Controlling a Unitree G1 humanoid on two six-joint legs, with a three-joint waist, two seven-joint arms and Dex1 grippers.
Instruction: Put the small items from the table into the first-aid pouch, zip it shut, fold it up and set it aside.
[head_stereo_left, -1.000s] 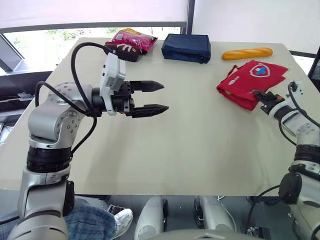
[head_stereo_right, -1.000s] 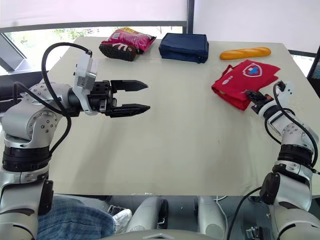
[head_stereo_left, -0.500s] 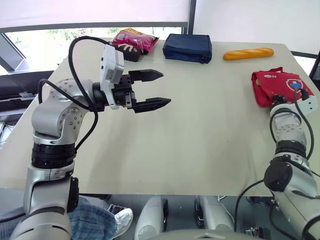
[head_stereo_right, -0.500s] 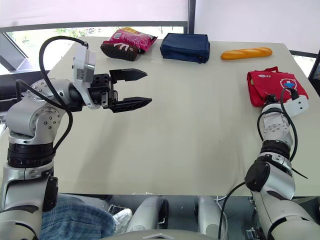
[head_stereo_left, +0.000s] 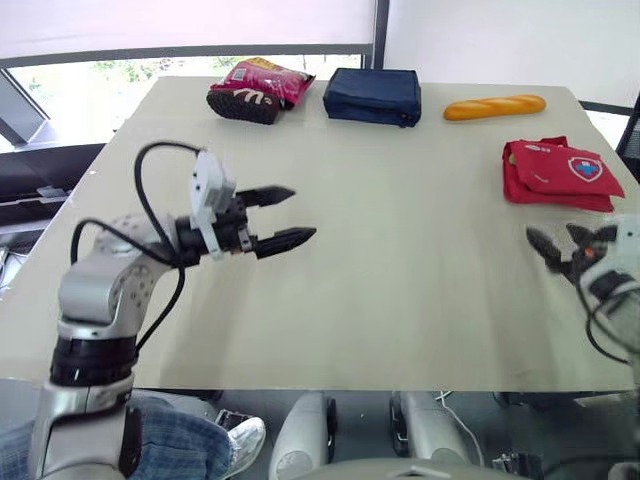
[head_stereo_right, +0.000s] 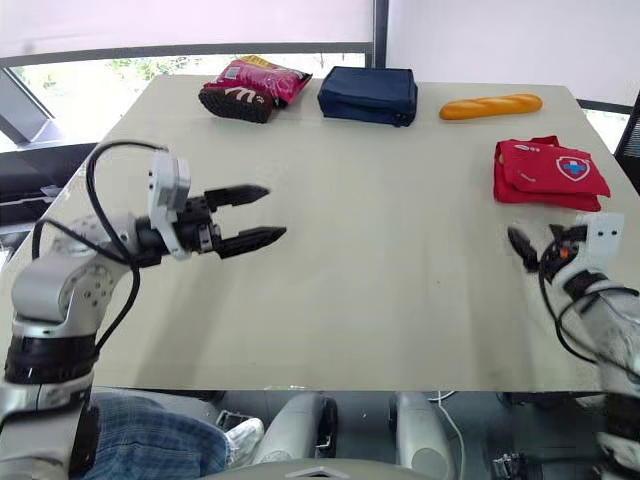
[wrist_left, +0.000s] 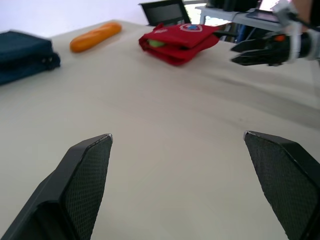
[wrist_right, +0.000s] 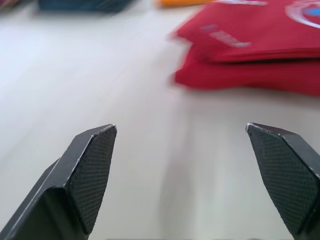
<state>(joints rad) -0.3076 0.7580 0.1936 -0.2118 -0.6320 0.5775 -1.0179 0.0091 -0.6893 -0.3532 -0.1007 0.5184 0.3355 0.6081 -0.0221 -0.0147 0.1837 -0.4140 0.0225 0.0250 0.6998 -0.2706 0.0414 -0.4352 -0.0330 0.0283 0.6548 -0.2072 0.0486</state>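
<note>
Table (head_stereo_left: 400, 260), one, pale beige top; a wide bare stretch runs across the centre and the near half, with all objects toward the far and right edges. Left gripper (head_stereo_left: 303, 212), one, hovering over the left-centre of the top, fingers spread apart and empty, pointing toward the right side, open surface all round it. Snack bag (head_stereo_left: 258, 88), one, red-pink, at the far edge, left of centre. Navy pouch (head_stereo_left: 372, 95), one, just right of the snack bag along the same far edge, a narrow gap between them. Bread loaf (head_stereo_left: 494, 106), one, orange, lying near the far right corner, apart from the navy pouch. First-aid pouch (head_stereo_left: 558, 173), one, red with a blue-and-white shield badge, folded flat, resting close to the right edge, nearer than the bread loaf and clear of it. Right gripper (head_stereo_left: 553, 240), one, by the right edge, on the near side of the first-aid pouch and not touching it, fingers released wide, holding nothing.
</note>
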